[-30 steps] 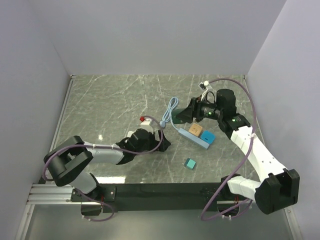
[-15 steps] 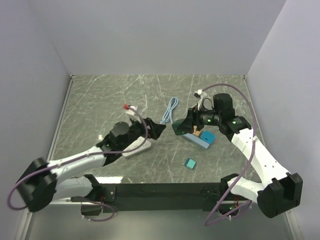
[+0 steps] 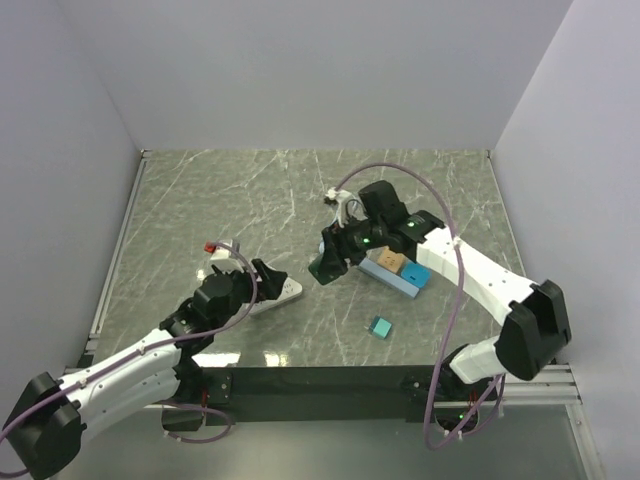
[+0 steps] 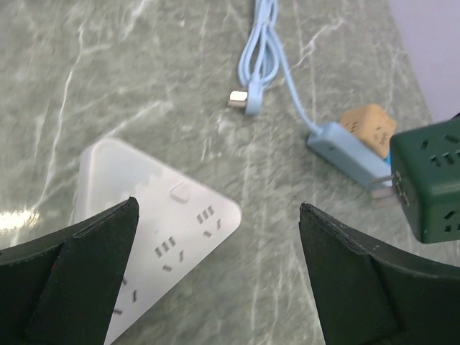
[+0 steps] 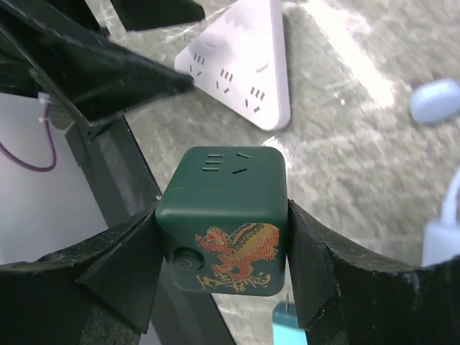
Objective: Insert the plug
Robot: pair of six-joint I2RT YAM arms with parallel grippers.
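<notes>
firmly, right tool grips green cube plug; left tool gapes.

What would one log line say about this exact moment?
right gripper: shut on green cube plug | left gripper: open above white power strip | status: not yet inserted
</notes>
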